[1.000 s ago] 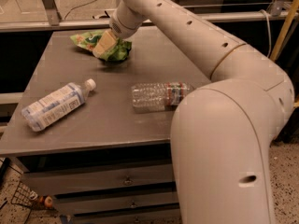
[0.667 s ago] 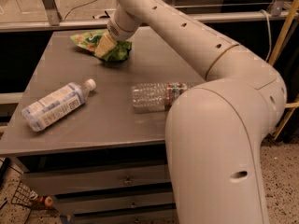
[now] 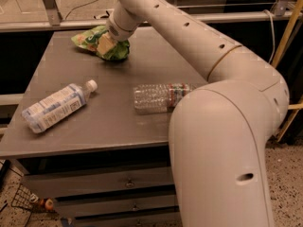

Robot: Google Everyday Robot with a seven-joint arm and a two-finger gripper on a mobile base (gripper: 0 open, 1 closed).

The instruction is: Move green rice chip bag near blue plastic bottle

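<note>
Tool (image 3: 106, 44) rests on crumpled green rice chip bag (image 3: 88, 37), its grasp impossible to tell.

Light: warm, dimmish indoor, from overhead | table (image 3: 142, 74) top evenly lit, dull sheen, no hard glare | shadows: deep black under table edge and beyond far rail | arm casing brightest, soft highlights | gripper (image 3: 106, 44) at far-left table on green rice chip bag (image 3: 87, 38), thin shadow beneath.
</note>
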